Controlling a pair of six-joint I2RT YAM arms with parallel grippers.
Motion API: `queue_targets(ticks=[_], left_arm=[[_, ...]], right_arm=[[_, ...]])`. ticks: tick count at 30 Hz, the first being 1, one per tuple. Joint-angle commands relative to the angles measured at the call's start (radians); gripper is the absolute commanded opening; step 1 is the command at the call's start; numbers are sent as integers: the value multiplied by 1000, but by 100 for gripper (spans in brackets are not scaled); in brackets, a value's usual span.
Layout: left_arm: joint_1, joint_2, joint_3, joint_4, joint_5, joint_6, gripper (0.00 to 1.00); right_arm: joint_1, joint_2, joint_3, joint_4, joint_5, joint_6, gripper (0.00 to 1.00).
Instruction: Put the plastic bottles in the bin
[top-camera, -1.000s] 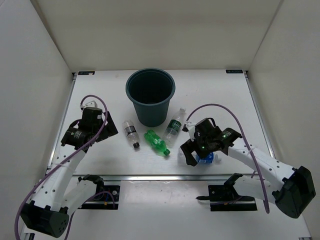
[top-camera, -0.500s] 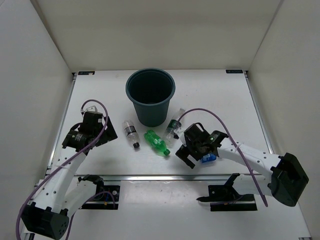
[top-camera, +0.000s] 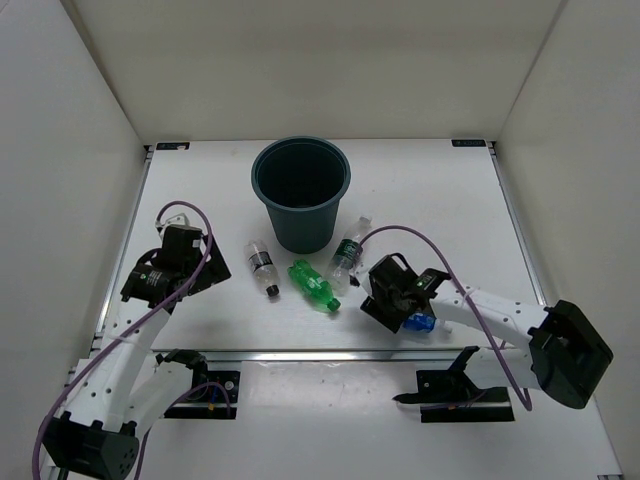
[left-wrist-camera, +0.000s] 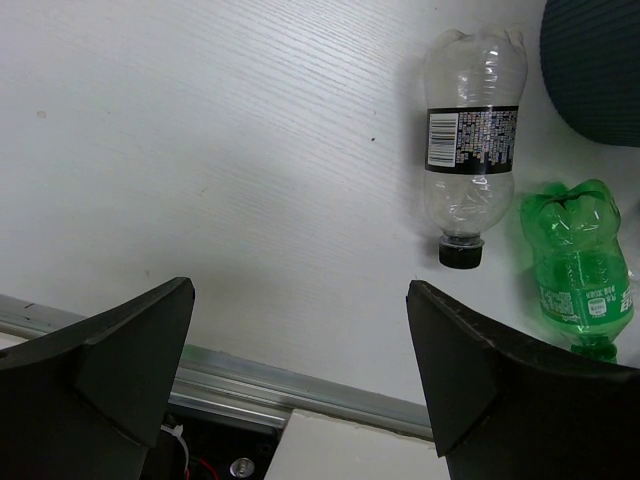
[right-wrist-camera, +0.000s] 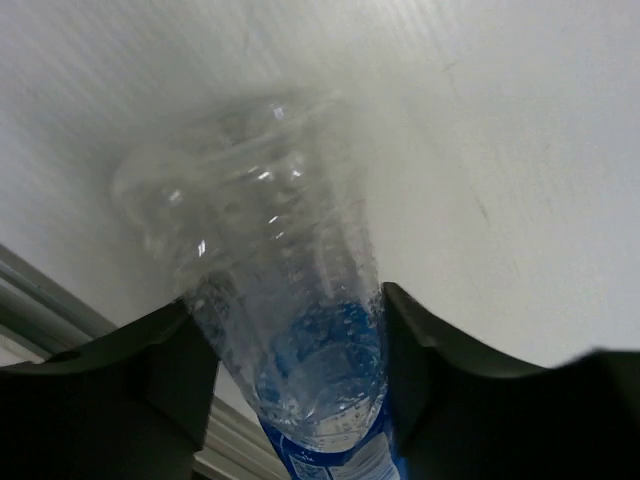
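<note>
The dark teal bin (top-camera: 305, 232) stands upright at the table's back middle. In front of it lie three plastic bottles: a clear one with a dark label (top-camera: 261, 265), a green one (top-camera: 313, 285) and another clear dark-labelled one (top-camera: 347, 256). My right gripper (top-camera: 397, 303) is closing on the clear bottle with the blue label (top-camera: 420, 323), low at the table's front right; its body (right-wrist-camera: 285, 300) fills the gap between the fingers (right-wrist-camera: 170, 370). Left of the bottles, my left gripper (top-camera: 205, 272) hangs open and empty (left-wrist-camera: 298, 300), with the dark-labelled bottle (left-wrist-camera: 472, 150) and green bottle (left-wrist-camera: 578, 262) ahead of it.
White walls close in the table on three sides. A metal rail (left-wrist-camera: 300, 385) runs along the near table edge, just under my left fingers. The bin's wall (left-wrist-camera: 600, 70) shows at the left wrist view's top right corner.
My right gripper lowered and turned, and is now closing on the blue-label bottle. The left arm shifted slightly and stayed open.
</note>
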Motion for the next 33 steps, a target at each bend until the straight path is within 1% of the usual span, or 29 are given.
queue_targets(ticks=[1,3,6,8,9,11,12,13,14,16,17,19,21,22,23,24,25,26,28,31,33], left_arm=[[5,-17,-7,-4,-20,-9,99],[5,-17,-2,2,-15,-6,99],[8,1,8,8,-17,1,99],[10,10,13,25,-8,7,98],[14,18,10,28,-5,8,99],[11,27,4,56,15,13,99],[14,35,5,59,24,14,99],[22,36,-1,73,28,19,99],[16,43,-5,88,35,24,99],[25,58,-15,109,49,36,99],[33,58,-13,122,49,34,99],[33,69,-15,134,52,44,98],[34,84,-7,157,57,51,98],[37,92,-9,151,60,51,98],[39,96,-9,163,63,51,99],[37,105,-13,177,80,53,99],[40,107,-6,180,77,54,99],[40,121,-3,179,74,53,99],[49,131,-2,198,72,59,98],[48,145,14,205,75,60,98],[49,155,16,212,78,62,99]], right_arm=[[1,23,27,53,35,6,46],[1,12,41,50,51,4,46],[-7,-35,119,32,76,13,45],[-26,-82,234,23,114,30,42],[-37,-89,269,17,121,33,42],[-98,-122,427,41,113,27,41],[-128,-129,487,82,72,23,41],[-135,-139,513,134,50,14,40],[-148,-146,552,211,11,-8,42],[-123,-135,590,315,-45,-70,46],[-107,-106,621,352,-57,-91,48],[-79,-62,667,490,-53,-135,47],[-102,15,737,587,-181,-119,46],[-112,35,751,668,-217,-77,45],[-134,69,765,752,-288,-27,45],[-157,115,779,786,-380,4,48],[-172,127,796,844,-443,44,48],[-174,175,810,884,-464,82,49],[-163,245,871,917,-510,98,50],[-154,379,928,951,-519,138,53],[-166,414,957,968,-551,193,55]])
